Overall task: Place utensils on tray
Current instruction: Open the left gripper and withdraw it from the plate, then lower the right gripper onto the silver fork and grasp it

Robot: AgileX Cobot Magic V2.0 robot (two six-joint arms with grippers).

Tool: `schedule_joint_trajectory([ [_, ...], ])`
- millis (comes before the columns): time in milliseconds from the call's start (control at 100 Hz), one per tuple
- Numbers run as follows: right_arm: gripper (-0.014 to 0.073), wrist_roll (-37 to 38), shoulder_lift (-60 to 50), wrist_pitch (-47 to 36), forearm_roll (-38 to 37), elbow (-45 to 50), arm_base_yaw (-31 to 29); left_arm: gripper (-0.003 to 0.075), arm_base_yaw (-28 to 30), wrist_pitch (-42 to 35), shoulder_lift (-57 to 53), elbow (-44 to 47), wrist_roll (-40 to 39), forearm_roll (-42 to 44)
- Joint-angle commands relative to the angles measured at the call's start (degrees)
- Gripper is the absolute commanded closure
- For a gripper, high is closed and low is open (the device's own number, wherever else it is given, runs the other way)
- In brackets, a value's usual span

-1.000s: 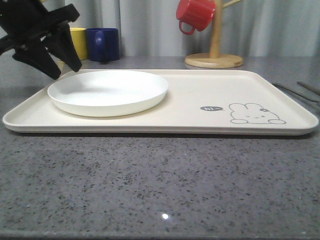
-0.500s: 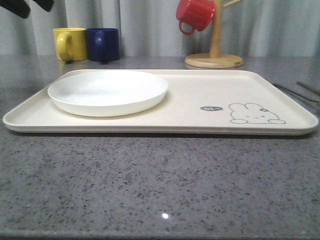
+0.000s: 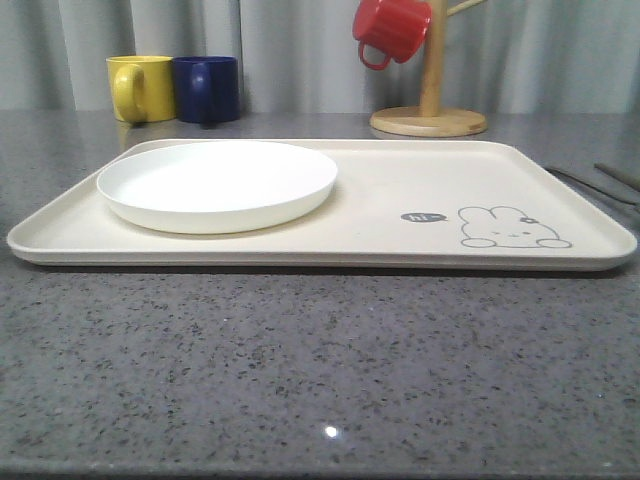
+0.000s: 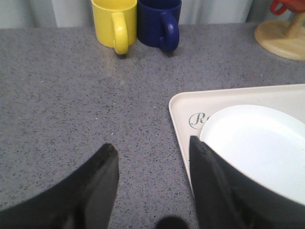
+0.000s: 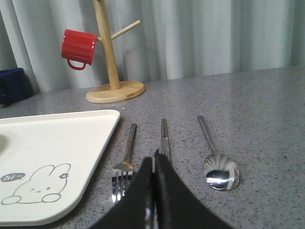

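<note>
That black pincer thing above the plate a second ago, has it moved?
Yes. It rose up and left, out of the front view, uncovering the yellow mug; the plate stayed put.

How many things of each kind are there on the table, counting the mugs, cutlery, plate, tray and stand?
Mugs: 3, namely yellow mug, blue mug, red mug
Fork: 1
Knife: 1
Spoon: 1
Plate: 1
Tray: 1
Wooden stand: 1
Total: 9
</note>
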Motion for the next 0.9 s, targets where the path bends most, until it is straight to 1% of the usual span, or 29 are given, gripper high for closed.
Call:
schedule_joint_trajectory([
  [0, 0.0662, -0.5, -1.2, -4.6, -0.4, -1.1, -0.1, 0.0382, 0.2, -8.5, -6.4, 3.5, 0.2, -0.7],
  [130, 0.0662, -0.5, -1.2, -4.6, -0.4, -1.1, -0.1, 0.0382, 0.2, -14.0, -14.3, 11.2, 0.2, -0.7],
  [190, 0.0662, -0.5, -1.2, -4.6, -0.4, -1.1, -0.1, 0.0382, 0.2, -15.4, -17.5, 13.9, 0.2, -0.7],
  [400, 0.0662, -0.5, -1.2, -4.6, -0.4, -1.1, -0.1, 0.0394, 0.2, -16.4, -25.9, 20.4, 0.2, -0.7],
  [500, 0.0662, -0.5, -1.2, -4.6, -0.4, -1.1, -0.1, 0.0461, 0.2, -16.8, -28.1, 21.8, 0.2, -0.7],
  [570, 0.0662, -0.5, -1.2, -4.6, -0.4, -1.1, -0.1, 0.0539, 0.2, -17.5, -28.8, 22.2, 0.2, -0.7],
  [640, 0.0662, -0.5, -1.2, -4.6, -0.4, -1.1, -0.1, 0.0629, 0.2, -18.1, -28.8, 22.2, 0.2, -0.7],
  [660, 0.0662, -0.5, -1.2, -4.6, -0.4, -1.1, -0.1, 0.0666, 0.2, -18.3, -28.8, 22.2, 0.2, -0.7],
  [720, 0.0662, -0.5, -1.2, -4.6, -0.4, -1.1, -0.1, 0.0736, 0.2, -18.3, -28.8, 22.2, 0.2, -0.7],
  [890, 0.0662, -0.5, -1.2, -4.6, -0.4, -1.1, -0.1, 0.0738, 0.2, -18.3, -28.8, 22.2, 0.2, -0.8],
])
